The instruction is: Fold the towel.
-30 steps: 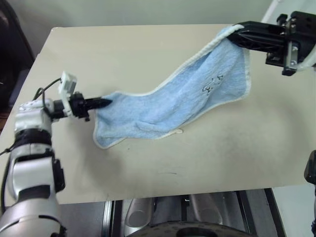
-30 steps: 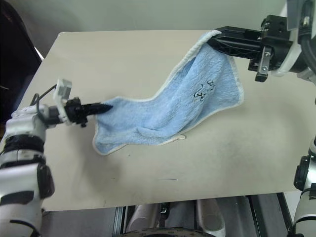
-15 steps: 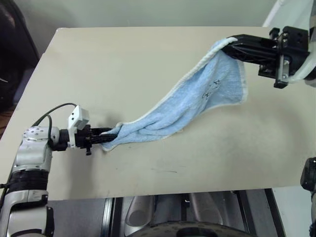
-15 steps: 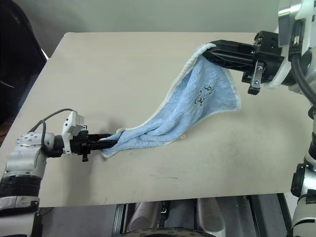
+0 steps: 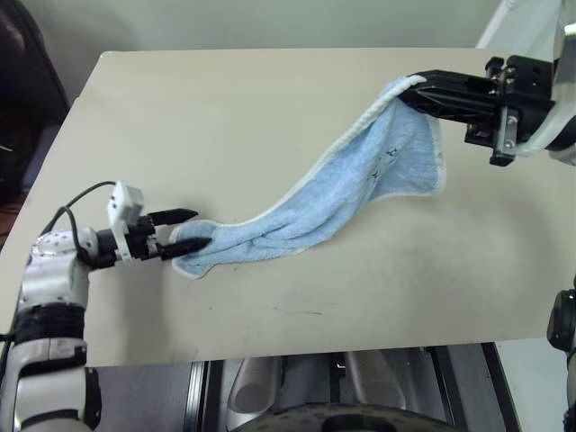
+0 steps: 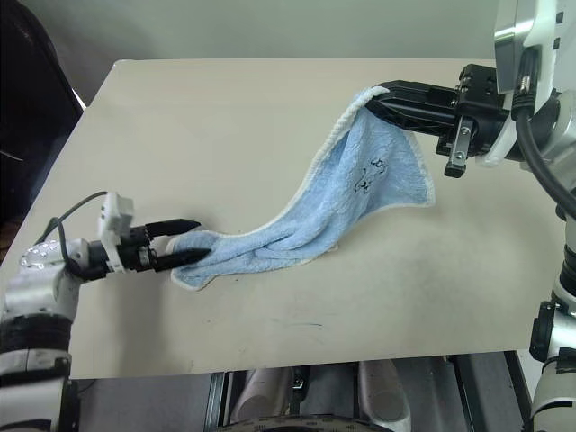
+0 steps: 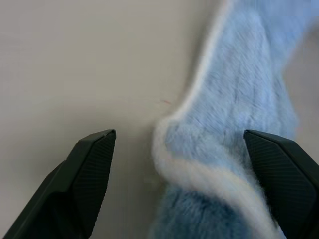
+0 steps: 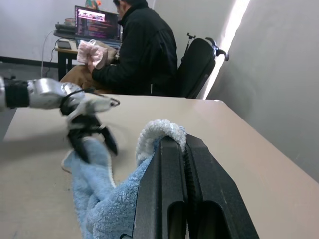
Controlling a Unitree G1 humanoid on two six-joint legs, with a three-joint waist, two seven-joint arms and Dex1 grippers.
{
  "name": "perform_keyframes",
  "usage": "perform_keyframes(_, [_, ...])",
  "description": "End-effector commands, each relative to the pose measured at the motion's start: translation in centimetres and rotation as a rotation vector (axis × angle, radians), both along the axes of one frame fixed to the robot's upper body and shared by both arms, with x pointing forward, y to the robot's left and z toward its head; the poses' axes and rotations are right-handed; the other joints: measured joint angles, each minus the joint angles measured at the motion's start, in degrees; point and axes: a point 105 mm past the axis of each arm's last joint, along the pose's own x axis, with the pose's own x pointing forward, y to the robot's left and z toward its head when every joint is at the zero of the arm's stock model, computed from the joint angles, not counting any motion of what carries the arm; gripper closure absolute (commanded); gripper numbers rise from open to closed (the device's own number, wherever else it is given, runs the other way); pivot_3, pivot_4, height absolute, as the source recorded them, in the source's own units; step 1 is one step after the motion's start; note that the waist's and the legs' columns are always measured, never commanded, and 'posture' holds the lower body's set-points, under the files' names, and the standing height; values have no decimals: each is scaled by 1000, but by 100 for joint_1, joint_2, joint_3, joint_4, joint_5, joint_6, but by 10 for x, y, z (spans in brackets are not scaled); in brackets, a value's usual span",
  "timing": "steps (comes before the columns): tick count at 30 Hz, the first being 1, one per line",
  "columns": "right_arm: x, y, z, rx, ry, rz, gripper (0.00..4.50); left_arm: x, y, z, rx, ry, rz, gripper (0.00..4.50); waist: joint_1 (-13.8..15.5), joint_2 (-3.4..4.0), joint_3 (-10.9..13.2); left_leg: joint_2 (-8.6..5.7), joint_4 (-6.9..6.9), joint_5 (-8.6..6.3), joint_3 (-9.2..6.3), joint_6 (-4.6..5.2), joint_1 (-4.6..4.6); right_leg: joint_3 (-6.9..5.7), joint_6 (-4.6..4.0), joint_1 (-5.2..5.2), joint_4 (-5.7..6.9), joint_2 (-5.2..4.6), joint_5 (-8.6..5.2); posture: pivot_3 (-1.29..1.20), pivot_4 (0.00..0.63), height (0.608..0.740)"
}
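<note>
The light blue towel [image 5: 360,171] with its white border stretches slantwise across the beige table [image 5: 225,108]. Its high corner is pinched in my shut right gripper [image 5: 418,88], held above the table's far right. A small dark mark [image 6: 369,175] shows on the raised part. The low end lies bunched on the table at the near left. My left gripper [image 5: 196,228] is open there, one finger on each side of that end without squeezing it. In the left wrist view the fingers [image 7: 89,169] stand wide apart around the towel's [image 7: 234,149] white-edged end. The right wrist view has the towel [image 8: 154,132] wedged between shut fingers [image 8: 172,189].
The table's front edge [image 5: 315,346] runs close below the towel, and its left edge [image 5: 54,153] slants beside my left arm. A dark chair [image 5: 22,81] stands past the left edge. A person [image 8: 144,50] sits at a desk with a laptop beyond the table.
My left gripper dragged the towel's low end toward the front left, drawing it into a narrow band, then opened and let go. The right gripper kept its grip, nearly still.
</note>
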Motion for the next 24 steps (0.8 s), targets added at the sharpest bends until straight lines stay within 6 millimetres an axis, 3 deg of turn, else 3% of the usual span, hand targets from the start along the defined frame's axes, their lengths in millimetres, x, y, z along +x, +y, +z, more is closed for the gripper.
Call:
perform_keyframes(1, [-6, 1, 9, 11, -54, 3, 4500, -3, -2, 16, -106, 52, -22, 28, 0, 0, 0, 0, 0, 0, 0, 0, 0, 0, 1, 0, -3, 0, 0, 0, 150, 703])
perform_keyframes(9, [-4, -1, 6, -2, -50, -16, 4500, -17, -14, 0, -60, 239, -72, 28, 0, 0, 0, 0, -2, -3, 1, -4, -1, 0, 3, -1, -6, 0, -3, 0, 150, 703])
perform_keyframes(24, [-3, -3, 3, -18, -50, -30, 4500, -9, -9, 16, -82, 332, 56, 28, 3, 0, 0, 0, -3, 1, 1, -9, -1, 1, 2, -2, -6, 1, -3, 0, 150, 703])
